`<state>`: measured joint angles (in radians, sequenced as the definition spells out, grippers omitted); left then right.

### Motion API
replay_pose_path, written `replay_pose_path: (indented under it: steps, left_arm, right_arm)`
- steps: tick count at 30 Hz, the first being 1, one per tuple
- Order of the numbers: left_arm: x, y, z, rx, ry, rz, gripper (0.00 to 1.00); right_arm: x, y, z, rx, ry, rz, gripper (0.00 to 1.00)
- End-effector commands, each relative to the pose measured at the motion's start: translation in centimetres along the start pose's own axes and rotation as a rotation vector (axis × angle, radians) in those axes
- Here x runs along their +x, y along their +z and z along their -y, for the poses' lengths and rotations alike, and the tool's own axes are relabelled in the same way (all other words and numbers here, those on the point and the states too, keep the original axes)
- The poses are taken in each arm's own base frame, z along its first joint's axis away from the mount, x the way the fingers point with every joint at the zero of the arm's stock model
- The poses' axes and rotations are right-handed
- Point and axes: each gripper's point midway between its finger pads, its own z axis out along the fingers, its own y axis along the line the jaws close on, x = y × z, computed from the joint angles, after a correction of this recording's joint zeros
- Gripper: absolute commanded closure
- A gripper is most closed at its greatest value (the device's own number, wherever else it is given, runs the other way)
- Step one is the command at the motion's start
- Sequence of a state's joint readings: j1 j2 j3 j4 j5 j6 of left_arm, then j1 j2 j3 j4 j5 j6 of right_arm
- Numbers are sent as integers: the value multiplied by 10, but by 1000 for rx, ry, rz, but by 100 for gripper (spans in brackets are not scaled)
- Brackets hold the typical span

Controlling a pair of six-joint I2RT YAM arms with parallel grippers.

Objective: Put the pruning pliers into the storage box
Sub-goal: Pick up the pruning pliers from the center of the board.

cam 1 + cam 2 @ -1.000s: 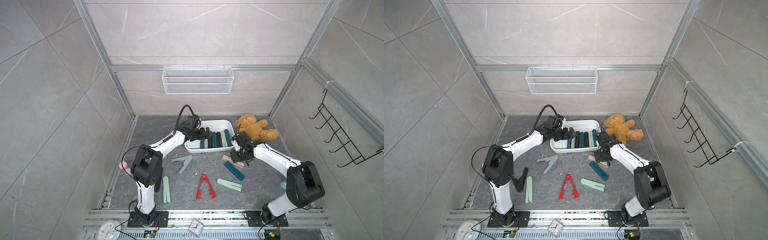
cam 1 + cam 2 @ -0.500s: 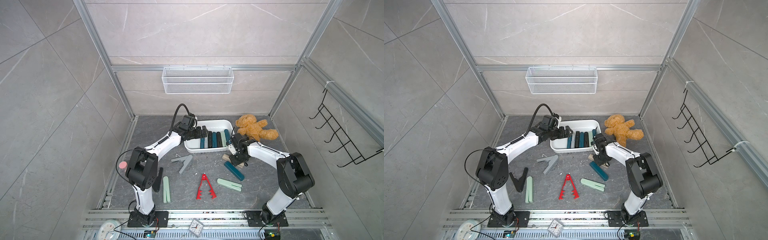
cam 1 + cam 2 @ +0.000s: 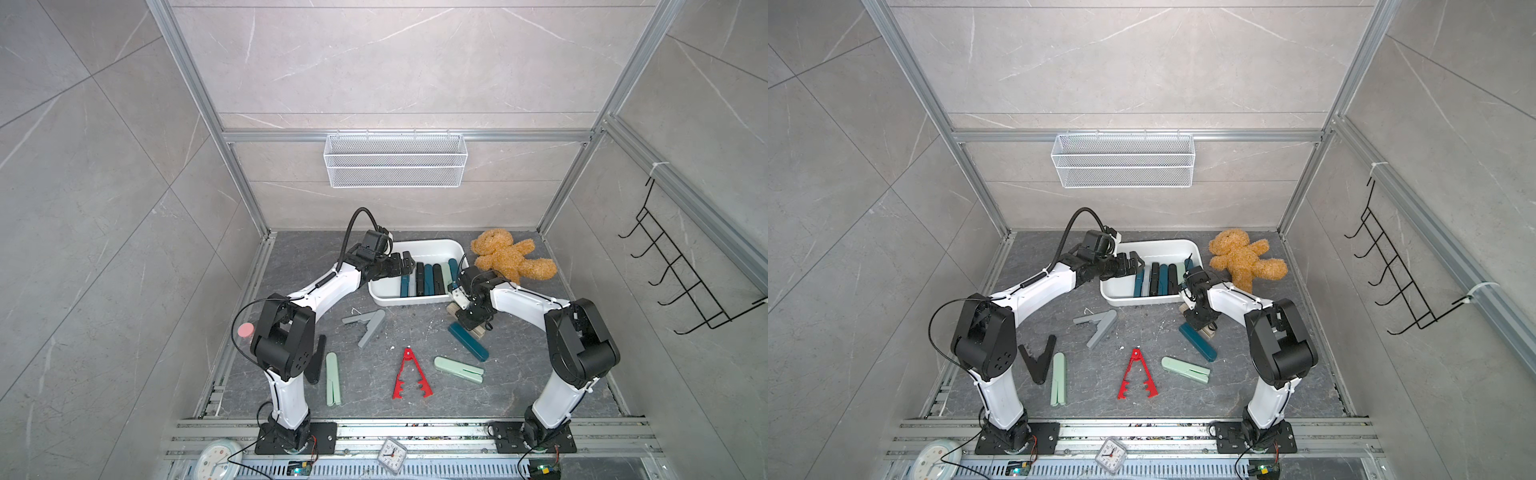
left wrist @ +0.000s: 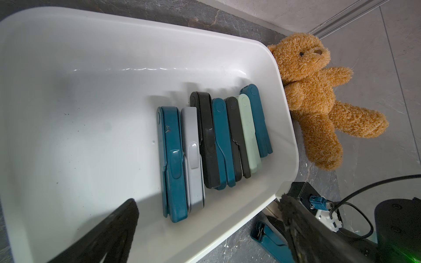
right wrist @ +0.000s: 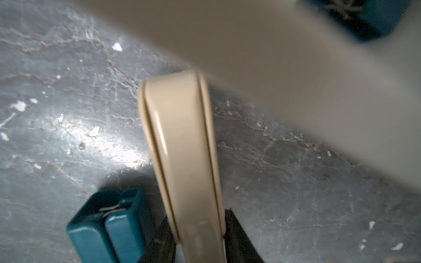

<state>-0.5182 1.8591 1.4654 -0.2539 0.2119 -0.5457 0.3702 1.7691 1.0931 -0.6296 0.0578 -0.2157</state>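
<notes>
Right jaws closed in, beige pliers (image 5: 182,148) between

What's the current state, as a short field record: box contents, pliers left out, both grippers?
storage box: white, on floor beside teddy bear
pliers in box: seven side by side; three teal, two black, one grey, one mint
on floor: seven more: grey V, black V, mint, second mint, toothed red, teal, beige
left gripper: open, empty, above box interior
right gripper: fingers against both sides of beige, which lies on floor beside box
</notes>
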Motion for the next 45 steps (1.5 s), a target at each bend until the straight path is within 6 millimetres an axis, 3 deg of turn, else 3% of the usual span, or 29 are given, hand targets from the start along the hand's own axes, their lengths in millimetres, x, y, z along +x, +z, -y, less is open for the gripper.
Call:
replay_pose_path:
  steps: [1,13,26,35,45]
  left_arm:
    - [-20,-17,12,34,16,60,0]
    - [-28,-26,10,25,16,85,0]
    - [-29,-33,-4,-16,7,104,0]
    - [-29,-40,-21,-62,-10,130,0]
    - [-30,-55,-40,-129,-22,170,0]
  right_arm:
    - [2,3,2,6,-25,-9,70]
    - [12,-10,6,11,-14,15,83]
    - [0,-58,3,-15,42,161,86]
    - [-39,-106,-9,-122,101,345,86]
    - [-93,-140,-14,-247,242,497,86]
